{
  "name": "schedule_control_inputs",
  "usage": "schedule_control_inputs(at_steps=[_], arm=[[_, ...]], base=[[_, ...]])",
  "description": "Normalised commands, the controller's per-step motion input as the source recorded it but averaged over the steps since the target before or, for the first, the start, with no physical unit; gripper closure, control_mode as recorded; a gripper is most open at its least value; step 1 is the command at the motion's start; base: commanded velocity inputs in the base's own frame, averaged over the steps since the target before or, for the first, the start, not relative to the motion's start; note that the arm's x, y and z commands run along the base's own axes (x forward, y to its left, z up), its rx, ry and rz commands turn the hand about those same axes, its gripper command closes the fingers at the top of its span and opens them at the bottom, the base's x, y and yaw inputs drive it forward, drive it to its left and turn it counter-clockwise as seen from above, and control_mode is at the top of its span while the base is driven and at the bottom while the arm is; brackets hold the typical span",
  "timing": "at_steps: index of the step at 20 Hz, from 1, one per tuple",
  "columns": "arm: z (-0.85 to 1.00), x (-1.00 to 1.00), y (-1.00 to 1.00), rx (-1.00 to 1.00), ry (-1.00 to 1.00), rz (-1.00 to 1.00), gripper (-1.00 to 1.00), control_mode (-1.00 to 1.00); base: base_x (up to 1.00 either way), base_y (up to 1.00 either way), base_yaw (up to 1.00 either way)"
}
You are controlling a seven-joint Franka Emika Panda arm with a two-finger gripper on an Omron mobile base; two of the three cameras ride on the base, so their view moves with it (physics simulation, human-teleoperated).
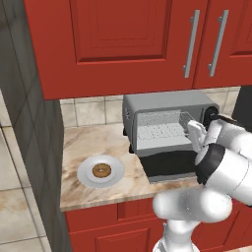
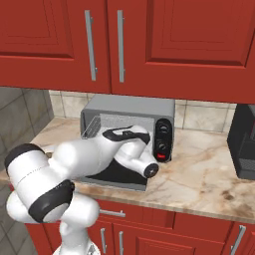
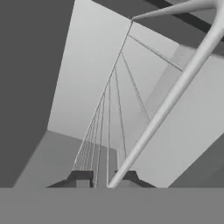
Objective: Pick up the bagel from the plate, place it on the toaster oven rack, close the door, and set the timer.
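A small golden-brown bagel point(image 1: 101, 171) with a centre hole is seen lying flat in the middle of a round light-grey plate point(image 1: 84, 175). The plate is set on the counter, to the left of the toaster oven point(image 1: 167, 102) and nearer than its body. The boxy grey toaster oven is placed against the far wall, with a control panel of knobs on its right side. Its dark glass door point(image 1: 170, 164) is folded down and lies open toward the near edge. Inside the cavity, the silvery wire rack point(image 1: 160, 131) is seen, its thin parallel bars point(image 3: 108, 131) running front to back.
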Motion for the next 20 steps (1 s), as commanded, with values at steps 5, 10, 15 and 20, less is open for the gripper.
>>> schedule_control_inputs(at_steps=[5,10,15,20], arm=[[-0.02,-0.78,-0.62,-0.05,0.2,0.0,1.0,-1.0],[-0.17,-0.9,-0.58,-0.1,0.23,0.0,1.0,-1.0],[-0.15,-0.65,-0.22,-0.16,0.24,0.0,-1.0,-1.0],[0.12,-0.32,0.07,-0.15,0.15,0.0,-1.0,-1.0]], base=[[0.0,0.0,0.0],[0.0,0.0,0.0],[0.0,0.0,0.0],[0.0,0.0,0.0]])
